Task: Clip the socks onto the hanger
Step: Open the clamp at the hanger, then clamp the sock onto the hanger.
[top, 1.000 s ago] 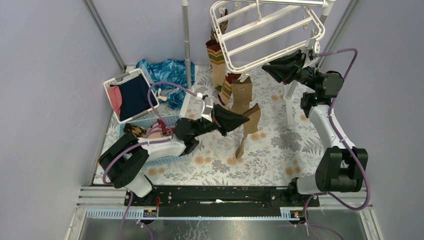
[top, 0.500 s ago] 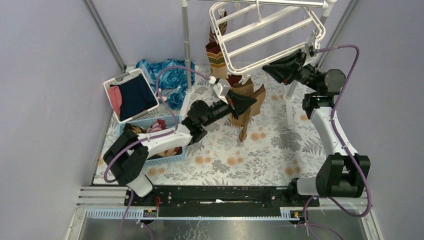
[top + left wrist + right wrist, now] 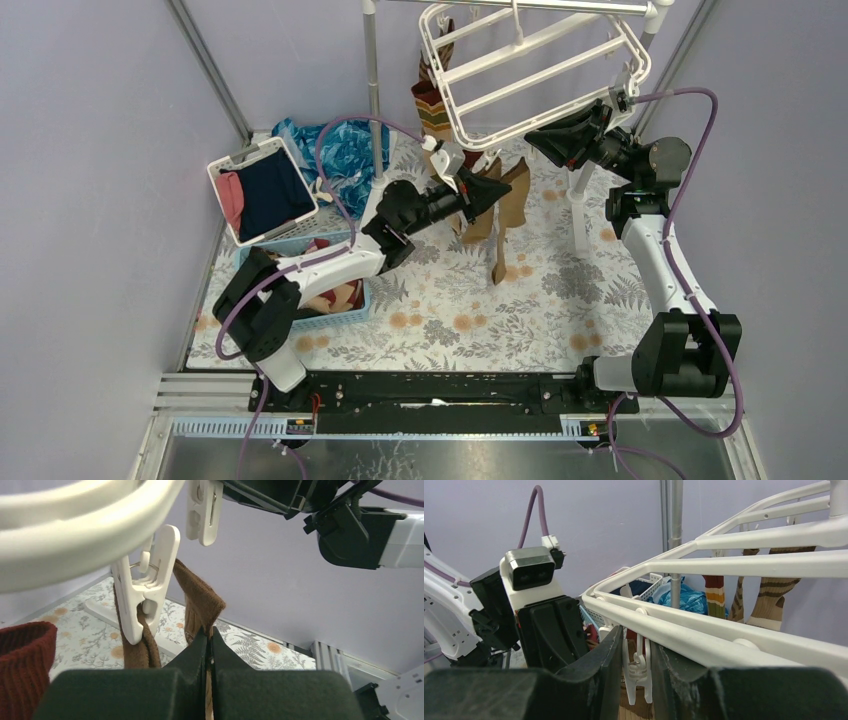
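We are pinching the brown sock (image 3: 202, 597) near its cuff between the left fingers (image 3: 192, 652), which are closed tight on the knit. We are holding it up just under the rim of the hanger (image 3: 75, 525). In the top view the rest of the sock is dangling free above the flowered counter (image 3: 560, 300).

The right fingers (image 3: 599, 670) are sitting on either side of a white clip (image 3: 636, 672) on the hanger's near rim, and we are judging them to be squeezing it.

The sock is looking light, soft and limp. It is folding over above our grip, so it will probably be sagging and twisting rather than holding a shape. We are reckoning the cuff is the right place to hold, with a short tongue of fabric standing proud for the clip to bite. The knit is looking grippy, so it is unlikely to slide out.

Beside it another clip (image 3: 145, 590) is already biting a strip of brown fabric; we cannot tell whether that is the same sock.
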Controlling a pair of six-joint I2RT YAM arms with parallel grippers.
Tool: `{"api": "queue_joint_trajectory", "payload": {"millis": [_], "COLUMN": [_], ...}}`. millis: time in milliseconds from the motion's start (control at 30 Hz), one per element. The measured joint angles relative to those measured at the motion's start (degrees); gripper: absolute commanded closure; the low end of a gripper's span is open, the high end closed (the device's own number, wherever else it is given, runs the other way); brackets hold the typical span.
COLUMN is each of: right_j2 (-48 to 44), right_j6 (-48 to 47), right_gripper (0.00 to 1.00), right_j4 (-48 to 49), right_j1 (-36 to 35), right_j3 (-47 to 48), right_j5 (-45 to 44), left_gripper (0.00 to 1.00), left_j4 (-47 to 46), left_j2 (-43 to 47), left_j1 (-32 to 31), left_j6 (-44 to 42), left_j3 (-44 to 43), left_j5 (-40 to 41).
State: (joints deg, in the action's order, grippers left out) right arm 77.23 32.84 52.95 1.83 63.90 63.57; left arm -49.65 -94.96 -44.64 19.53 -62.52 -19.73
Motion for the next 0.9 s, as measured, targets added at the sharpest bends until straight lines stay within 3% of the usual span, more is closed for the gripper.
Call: {"api": "queue_joint_trajectory", "payload": {"millis": [400,900], "right_j2": [-0.39,-0.63], "right_j6": [1.46,3.52], "right_gripper": [0.86,0.86], "right_j4": [0.68,1.68], "right_j1": [-0.02,-0.02], "right_j3": [0.00,0.00], "right_j5": [0.55,0.63], "left_gripper": [1.00,1.00], "left_j4": [-0.48,-2.25], "left_j2": [-1.66,-6.64], "left_j1": [3.30,4.61], "left_j6": [8.37,18.36], "left_j3": [-2.86,-8.26], "left_j5": [-12.39,-14.95]}}
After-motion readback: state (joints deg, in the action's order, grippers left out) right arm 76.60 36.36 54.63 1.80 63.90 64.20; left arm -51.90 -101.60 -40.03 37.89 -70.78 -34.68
